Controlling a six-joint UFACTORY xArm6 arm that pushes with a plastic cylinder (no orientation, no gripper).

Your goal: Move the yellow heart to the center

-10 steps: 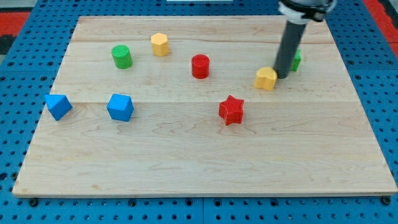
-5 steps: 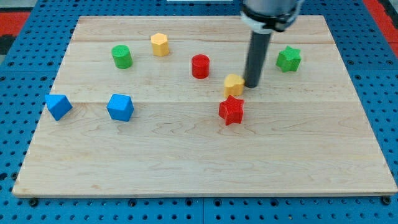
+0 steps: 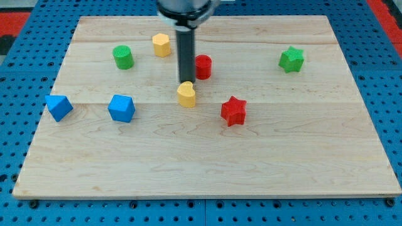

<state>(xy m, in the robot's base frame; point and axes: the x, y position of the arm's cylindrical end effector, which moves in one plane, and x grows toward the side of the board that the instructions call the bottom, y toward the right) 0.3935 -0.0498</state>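
In the camera view, we see a pale wooden board [image 3: 207, 157] lying on a blue pegboard counter [image 3: 19, 63]. The yellow heart [image 3: 186, 95] sits near the middle of the board, perhaps slightly toward the view's left of centre. My tip [image 3: 186, 81] is at the heart's upper edge, touching it or very nearly so. Our arm ends in a plain dark rod, so there is no end effector that opens, closes or grips anything.

We judge the task nearly or fully done: the heart is close to the centre, and at most a small nudge remains.

Around it are a red cylinder [image 3: 203, 66] just to the view's right of the rod, a red star [image 3: 233, 111], a green star [image 3: 291, 59], a green cylinder [image 3: 123, 57], a yellow hexagonal block [image 3: 161, 45], and two blue blocks [image 3: 121, 108] [image 3: 58, 107] at the view's left.

The rod hides part of the red cylinder, and the arm above is cut off at the view's top. Whether my tip truly touches the heart is hard to tell.
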